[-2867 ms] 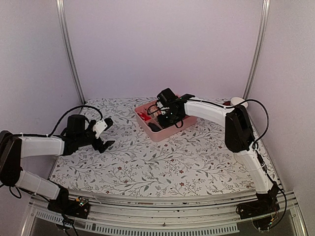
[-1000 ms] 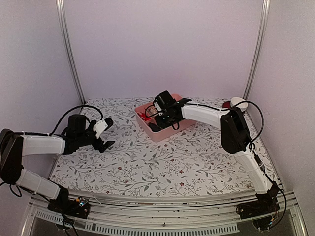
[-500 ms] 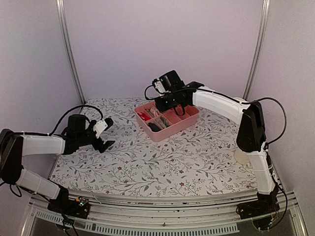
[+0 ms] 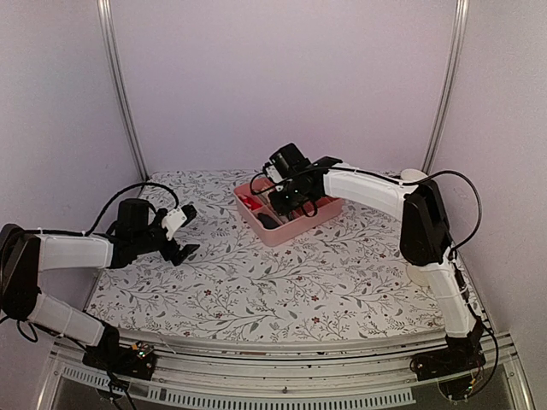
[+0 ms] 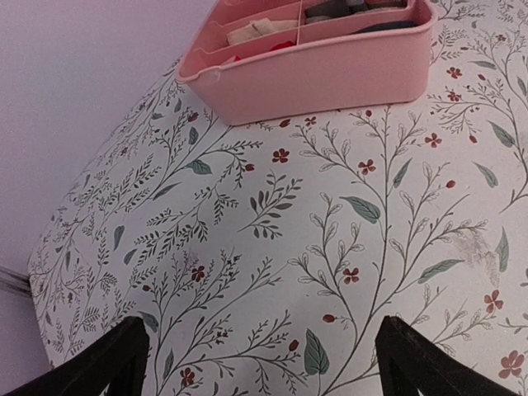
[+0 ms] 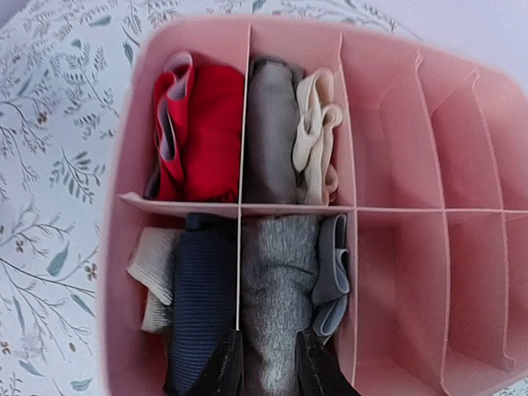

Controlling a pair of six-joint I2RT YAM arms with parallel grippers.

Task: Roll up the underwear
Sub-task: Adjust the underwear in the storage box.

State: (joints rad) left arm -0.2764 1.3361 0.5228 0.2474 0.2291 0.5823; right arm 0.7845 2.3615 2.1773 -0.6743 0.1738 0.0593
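Observation:
Two grey rolled underwear lie in the pink divided tray [image 6: 396,107]. One roll [image 6: 276,272] fills the near middle compartment, with a pale blue-grey band at its right side. The other [image 6: 271,132] is in the compartment behind it, next to a cream band. My right gripper [image 6: 268,355] hovers a little above the near roll, jaws narrowly open and empty, and the roll shows through the gap. In the top view this gripper [image 4: 286,198] is over the tray's [image 4: 299,229] left half. My left gripper [image 5: 260,363] stands wide open and empty over the flowered cloth, well left of the tray [image 5: 330,74].
Red cloth [image 6: 206,132], a navy ribbed roll [image 6: 202,305] and a cream knit piece [image 6: 153,264] fill the tray's left compartments; its right compartments hold nothing. A white round object [image 4: 416,177] sits at the back right. Metal posts [image 4: 120,85] and walls bound the table.
The right arm rose high above the tray half a second ago and has come back down over it. The left arm has not moved.

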